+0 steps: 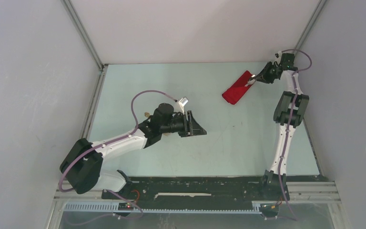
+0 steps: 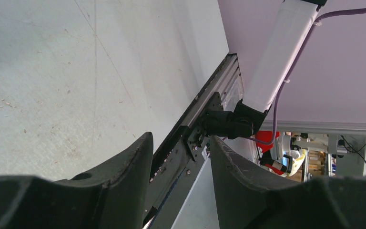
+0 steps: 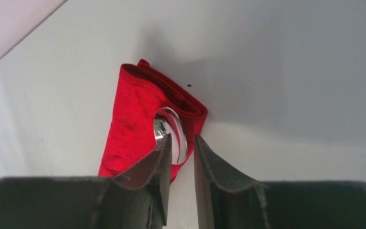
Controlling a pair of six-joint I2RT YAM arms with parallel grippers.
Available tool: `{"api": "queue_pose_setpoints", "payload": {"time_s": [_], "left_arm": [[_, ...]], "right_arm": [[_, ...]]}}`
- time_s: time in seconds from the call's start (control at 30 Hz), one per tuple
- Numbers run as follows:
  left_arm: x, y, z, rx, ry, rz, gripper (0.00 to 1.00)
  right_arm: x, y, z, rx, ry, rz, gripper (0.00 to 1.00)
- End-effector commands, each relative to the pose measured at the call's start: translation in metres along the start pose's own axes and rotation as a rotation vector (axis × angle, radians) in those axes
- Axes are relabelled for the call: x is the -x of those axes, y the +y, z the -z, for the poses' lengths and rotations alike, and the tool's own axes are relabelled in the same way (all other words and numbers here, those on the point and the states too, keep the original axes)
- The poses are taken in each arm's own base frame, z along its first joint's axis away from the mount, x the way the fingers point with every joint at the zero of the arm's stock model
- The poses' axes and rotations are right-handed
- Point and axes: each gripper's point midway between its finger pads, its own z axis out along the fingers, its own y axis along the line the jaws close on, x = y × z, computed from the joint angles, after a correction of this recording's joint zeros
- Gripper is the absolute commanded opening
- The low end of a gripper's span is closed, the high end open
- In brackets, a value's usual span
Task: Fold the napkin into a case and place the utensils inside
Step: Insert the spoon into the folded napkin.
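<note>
At table's far right, red case [image 1: 237, 88] touching right hand [image 1: 254, 79], shiny spoon [image 3: 171, 134] between fingers

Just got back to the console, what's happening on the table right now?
The right gripper is at the folded red case near the table's far right corner, its fingers around a shiny metal spoon whose bowl lies on the cloth. The left gripper is open and empty, hovering mid-table away from the case.

Folded red case [image 1: 237, 88], shiny spoon [image 3: 171, 133] atop
</note>
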Motion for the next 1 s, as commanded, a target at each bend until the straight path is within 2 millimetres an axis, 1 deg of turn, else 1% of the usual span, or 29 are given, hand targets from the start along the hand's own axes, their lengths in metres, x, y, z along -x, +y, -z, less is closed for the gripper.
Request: {"api": "queue_pose_setpoints", "payload": {"time_s": [0.0, 0.2, 0.5, 0.63, 0.73, 0.83, 0.97], "left_arm": [[0.0068, -0.0089, 0.0016, -0.023, -0.021, -0.04, 0.52], [0.0075, -0.0095, 0.0029, -0.024, -0.024, -0.041, 0.52], [0.008, -0.0088, 0.0023, -0.026, -0.023, -0.04, 0.52], [0.0079, -0.0092, 0.0024, -0.028, -0.022, -0.041, 0.52], [0.0078, -0.0085, 0.0027, -0.027, -0.021, -0.039, 0.52], [0.0077, -0.0092, 0.0033, -0.029, -0.023, -0.041, 0.51], [0.0087, -0.0098, 0.004, -0.03, -0.027, -0.039, 0.51]], "right_arm": [[0.0181, 0.0094, 0.0056, 0.02, -0.043, 0.031, 0.29], [0.0185, 0.0092, 0.0037, 0.03, -0.043, 0.025, 0.24], [0.0173, 0.0077, 0.0002, 0.023, -0.04, 0.023, 0.24], [0.0164, 0.009, 0.0005, 0.031, -0.035, 0.026, 0.14], [0.0157, 0.0111, 0.0018, 0.04, -0.031, 0.032, 0.1], [0.0142, 0.013, 0.0026, 0.058, -0.026, 0.034, 0.0], [0.0128, 0.0172, 0.0046, 0.08, -0.027, 0.047, 0.0]]}}
